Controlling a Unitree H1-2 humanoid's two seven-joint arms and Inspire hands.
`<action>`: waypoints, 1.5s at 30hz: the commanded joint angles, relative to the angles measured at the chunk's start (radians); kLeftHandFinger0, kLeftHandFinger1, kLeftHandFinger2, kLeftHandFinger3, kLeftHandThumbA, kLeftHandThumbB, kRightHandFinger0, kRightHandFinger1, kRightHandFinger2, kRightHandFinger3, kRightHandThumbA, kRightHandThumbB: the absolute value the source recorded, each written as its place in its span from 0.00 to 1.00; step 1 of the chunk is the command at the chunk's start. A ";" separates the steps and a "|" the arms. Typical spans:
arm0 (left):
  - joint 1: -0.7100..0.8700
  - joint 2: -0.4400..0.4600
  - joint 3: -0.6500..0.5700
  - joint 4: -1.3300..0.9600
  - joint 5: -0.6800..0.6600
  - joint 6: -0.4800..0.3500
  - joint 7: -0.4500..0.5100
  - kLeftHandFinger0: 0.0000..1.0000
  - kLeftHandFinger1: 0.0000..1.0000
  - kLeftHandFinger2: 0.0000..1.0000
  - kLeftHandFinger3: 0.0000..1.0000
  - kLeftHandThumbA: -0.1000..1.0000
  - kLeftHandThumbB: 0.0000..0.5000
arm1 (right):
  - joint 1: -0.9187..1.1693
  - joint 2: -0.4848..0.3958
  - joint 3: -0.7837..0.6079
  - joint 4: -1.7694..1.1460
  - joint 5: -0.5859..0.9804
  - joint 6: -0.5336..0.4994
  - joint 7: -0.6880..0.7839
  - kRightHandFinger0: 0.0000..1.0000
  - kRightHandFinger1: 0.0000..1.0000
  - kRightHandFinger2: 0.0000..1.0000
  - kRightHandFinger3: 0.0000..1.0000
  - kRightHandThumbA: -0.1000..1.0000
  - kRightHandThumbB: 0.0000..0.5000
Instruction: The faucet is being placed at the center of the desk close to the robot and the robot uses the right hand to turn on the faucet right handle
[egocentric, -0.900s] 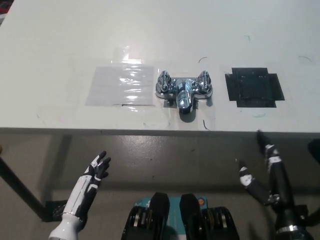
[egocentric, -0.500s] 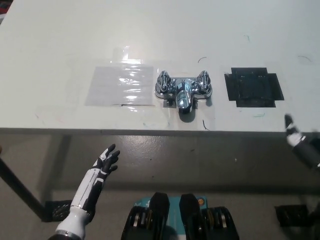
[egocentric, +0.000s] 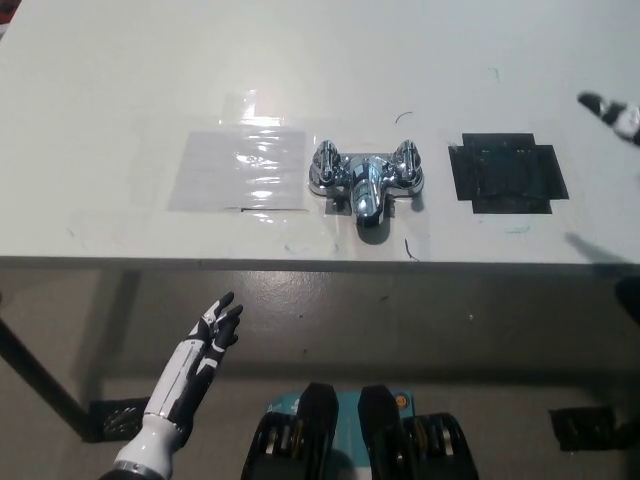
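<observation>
Head view: right hand (egocentric: 612, 112) has swung up from below the desk edge. Only its tip shows now, at the picture's right edge over the desk (egocentric: 120, 80), beyond the black patch (egocentric: 508, 175). Open or closed: cannot tell. Faucet (egocentric: 365, 180) unmoved, desk centre, near the front edge. Right handle (egocentric: 407, 163) untouched, well apart from that hand. Left hand (egocentric: 210, 335) rests low at left, below the desk edge, fingers loosely spread, empty. Judgement: reach begun, no contact; the hand must next come inward over the patch to the handle.
</observation>
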 joint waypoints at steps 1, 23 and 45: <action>-0.030 0.007 -0.008 -0.019 0.012 -0.060 -0.008 1.00 1.00 1.00 1.00 0.93 0.15 | -0.406 -0.116 0.153 0.186 -0.123 0.254 0.491 1.00 1.00 1.00 1.00 1.00 0.52; -0.024 0.004 -0.004 -0.019 -0.009 -0.059 -0.016 1.00 1.00 1.00 1.00 0.92 0.15 | -0.889 0.091 0.662 0.982 -0.266 0.228 0.487 1.00 1.00 1.00 1.00 1.00 0.64; -0.023 0.012 -0.005 -0.031 0.005 -0.051 -0.012 1.00 1.00 1.00 1.00 0.91 0.16 | -0.904 0.238 0.751 1.401 -0.342 0.142 0.371 1.00 1.00 1.00 1.00 1.00 0.74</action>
